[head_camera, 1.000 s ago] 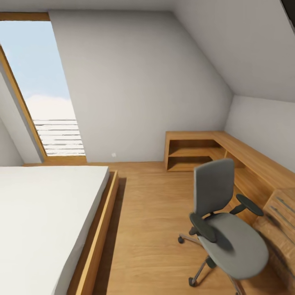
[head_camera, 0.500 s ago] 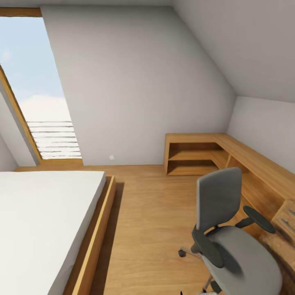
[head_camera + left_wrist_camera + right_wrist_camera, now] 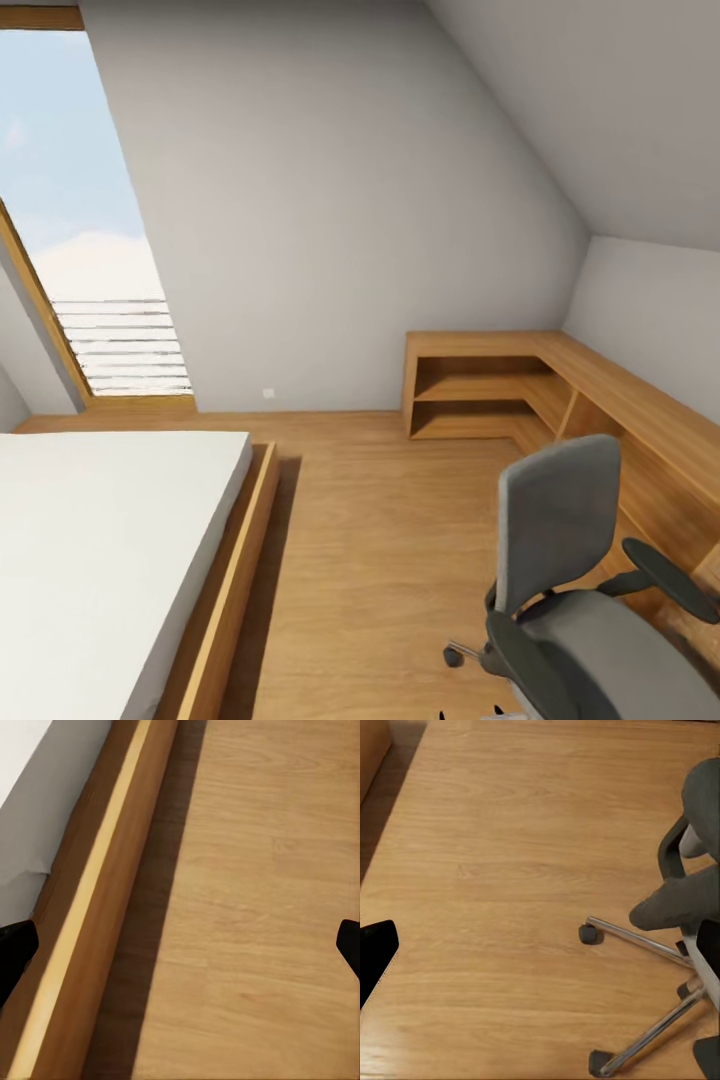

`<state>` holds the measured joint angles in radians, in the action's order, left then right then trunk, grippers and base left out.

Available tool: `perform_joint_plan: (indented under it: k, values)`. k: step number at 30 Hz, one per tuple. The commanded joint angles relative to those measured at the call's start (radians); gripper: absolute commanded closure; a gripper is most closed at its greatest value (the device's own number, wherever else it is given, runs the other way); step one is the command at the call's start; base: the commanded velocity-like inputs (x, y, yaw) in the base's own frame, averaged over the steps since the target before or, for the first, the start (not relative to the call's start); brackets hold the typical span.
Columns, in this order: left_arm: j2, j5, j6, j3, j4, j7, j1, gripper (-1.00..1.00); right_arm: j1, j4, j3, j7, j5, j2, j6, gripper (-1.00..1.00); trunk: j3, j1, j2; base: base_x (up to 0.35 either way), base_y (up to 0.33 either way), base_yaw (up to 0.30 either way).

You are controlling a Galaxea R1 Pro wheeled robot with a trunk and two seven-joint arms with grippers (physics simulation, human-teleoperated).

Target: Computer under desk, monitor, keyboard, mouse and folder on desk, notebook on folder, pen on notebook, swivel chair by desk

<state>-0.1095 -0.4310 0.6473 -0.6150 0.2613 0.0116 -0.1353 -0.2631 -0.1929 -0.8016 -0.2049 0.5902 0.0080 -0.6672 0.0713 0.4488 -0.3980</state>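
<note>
I see swivel chair (image 3: 585,600) low right of me, just beside corner desk (image 3: 600,385); seat looks bare. Right gripper (image 3: 540,937) nearer its base than left gripper (image 3: 180,945). Both spread wide, empty.

Attic bedroom: sloped white ceiling (image 3: 560,110), tall window (image 3: 75,230), wood floor (image 3: 370,540), bed (image 3: 100,560), corner shelving (image 3: 480,385).

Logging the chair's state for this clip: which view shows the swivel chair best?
The head view: the chair shows its backrest, both armrests and grey seat, standing beside the desk. The right wrist view catches its wheeled base and one armrest on the floor. The left wrist view has the bed frame and floor.
</note>
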Motion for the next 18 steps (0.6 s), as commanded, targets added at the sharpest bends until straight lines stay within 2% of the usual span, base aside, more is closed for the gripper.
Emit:
perform_joint_plan:
  k: [1, 11, 18]
  values:
    - [0.003, -0.01, 0.004, -0.008, -0.005, 0.001, -0.001, -1.0, -0.001, 0.0, -0.009, -0.008, 0.002, 0.001, -0.002, -1.0, 0.002, 0.001, -0.002, 0.316, 0.131, 0.0]
    - [0.015, -0.01, 0.011, -0.01, -0.027, 0.002, -0.001, -1.0, -0.001, 0.001, -0.011, -0.009, 0.002, 0.004, -0.002, -1.0, 0.002, 0.001, -0.002, 0.289, 0.174, 0.0]
    - [0.016, -0.011, 0.012, -0.009, -0.029, 0.002, -0.001, -1.0, -0.001, 0.001, -0.009, -0.01, 0.004, 0.003, -0.002, -1.0, 0.002, 0.001, -0.002, 0.115, 0.047, 0.0]
